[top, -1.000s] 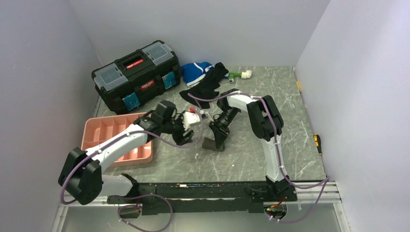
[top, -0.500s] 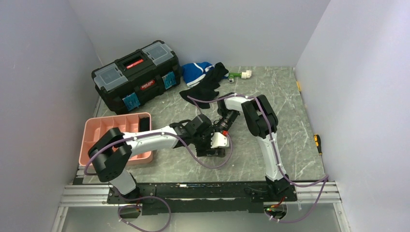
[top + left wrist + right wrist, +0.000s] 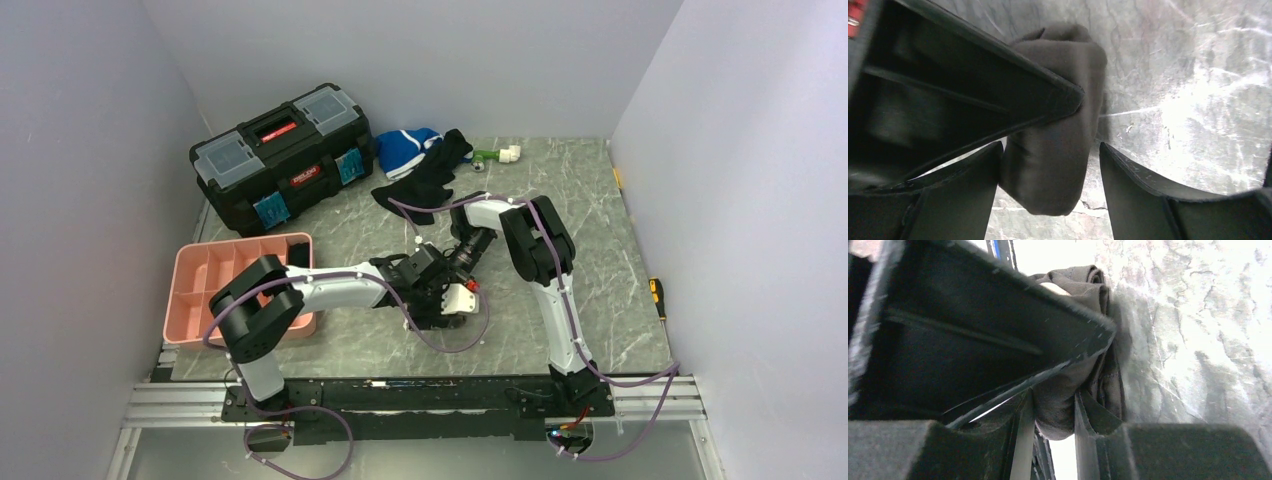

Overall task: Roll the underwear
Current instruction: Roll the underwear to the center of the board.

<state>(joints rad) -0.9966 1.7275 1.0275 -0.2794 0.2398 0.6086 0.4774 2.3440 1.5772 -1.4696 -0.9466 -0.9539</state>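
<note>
The underwear (image 3: 1053, 165) is a dark grey-brown roll lying on the marble table (image 3: 560, 200); its waistband does not show. In the top view it is almost hidden under both grippers. My left gripper (image 3: 1048, 190) is open and straddles the near end of the roll: one finger touches it, the other stands clear. In the top view the left gripper (image 3: 447, 306) is at the table's middle. My right gripper (image 3: 1055, 427) is shut on a fold of the underwear (image 3: 1083, 282), and in the top view (image 3: 455, 272) it meets the left gripper from behind.
A pink compartment tray (image 3: 190, 290) lies at the left, a black toolbox (image 3: 283, 155) behind it. A blue-and-white garment (image 3: 405, 150), a plain black garment (image 3: 425, 182) and a green-and-white part (image 3: 497, 155) lie at the back. A small tool (image 3: 655, 293) sits at the right edge.
My left arm has swung right from beside the tray to the underwear and come down with its open fingers around the roll. The right gripper has kept its hold with little movement.
</note>
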